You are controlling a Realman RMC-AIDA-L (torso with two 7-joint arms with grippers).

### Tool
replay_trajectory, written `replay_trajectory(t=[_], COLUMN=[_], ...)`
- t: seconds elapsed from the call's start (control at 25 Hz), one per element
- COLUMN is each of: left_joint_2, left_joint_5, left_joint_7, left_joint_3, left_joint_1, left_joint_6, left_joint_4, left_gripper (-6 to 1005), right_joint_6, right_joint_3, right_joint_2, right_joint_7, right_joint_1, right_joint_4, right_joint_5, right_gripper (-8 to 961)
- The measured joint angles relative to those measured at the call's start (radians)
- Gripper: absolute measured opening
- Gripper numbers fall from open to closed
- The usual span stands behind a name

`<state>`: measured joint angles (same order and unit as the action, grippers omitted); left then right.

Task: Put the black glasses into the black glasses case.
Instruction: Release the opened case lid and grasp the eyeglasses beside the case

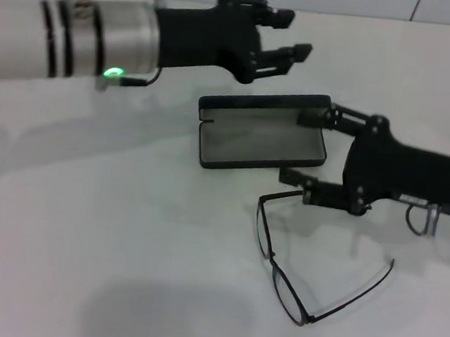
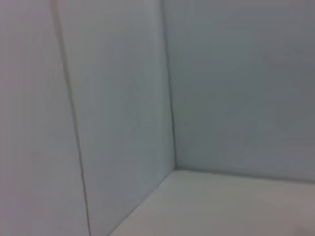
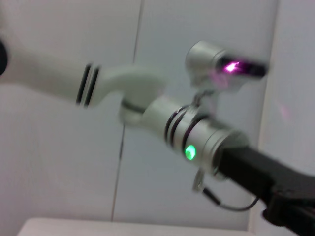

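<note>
The black glasses case (image 1: pixel 259 140) lies open in the middle of the table, grey lining up, its lid hinged along the far side. The black glasses (image 1: pixel 272 258) lie unfolded on the table just in front of it, one temple tip reaching up to my right gripper's nearer finger. My right gripper (image 1: pixel 296 147) comes in from the right, open, one finger over the case's right end, the other just in front of it. My left gripper (image 1: pixel 296 34) hovers open above and behind the case, holding nothing. Neither wrist view shows the glasses or the case.
White walls close the table (image 1: pixel 109 229) at the back. The left wrist view shows only a wall corner (image 2: pixel 172 123) and the table edge. The left arm (image 3: pixel 197 137) with its green light fills the right wrist view.
</note>
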<state>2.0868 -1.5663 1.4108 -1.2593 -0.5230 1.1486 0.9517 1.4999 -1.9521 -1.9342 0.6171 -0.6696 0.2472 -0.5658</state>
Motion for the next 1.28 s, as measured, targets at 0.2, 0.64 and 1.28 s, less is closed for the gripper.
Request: replay_trajectory(t=[0.2,0.64,1.28], left_joint_2=[0.003,0.002,0.006], left_joint_5=[0.116,0.294,0.401], left_joint_7=[-0.036,-0.223,-0.333], left_joint_3=[0.049,0.195,0.209], left_joint_1=[0.099,0.14,0.139], left_joint_6=[0.074,0.293,0.333], left_joint_4=[-0.064,-0.365,-0.538], left_gripper=[513,512,511], right_joint_6=[-0.036,0.022,0.102], right_joint_3=[0.058,0.514,0.369], right_joint_2=[0.075,0.013,-0.088], right_joint_7=[0.11,0.44,0.347], right_joint_1=[-0.011,-0.134,-0.199], right_joint_4=[0.188,0.622,0.864], right_joint_5=[-0.217,-1.258,-1.565], right_gripper=[759,752,740])
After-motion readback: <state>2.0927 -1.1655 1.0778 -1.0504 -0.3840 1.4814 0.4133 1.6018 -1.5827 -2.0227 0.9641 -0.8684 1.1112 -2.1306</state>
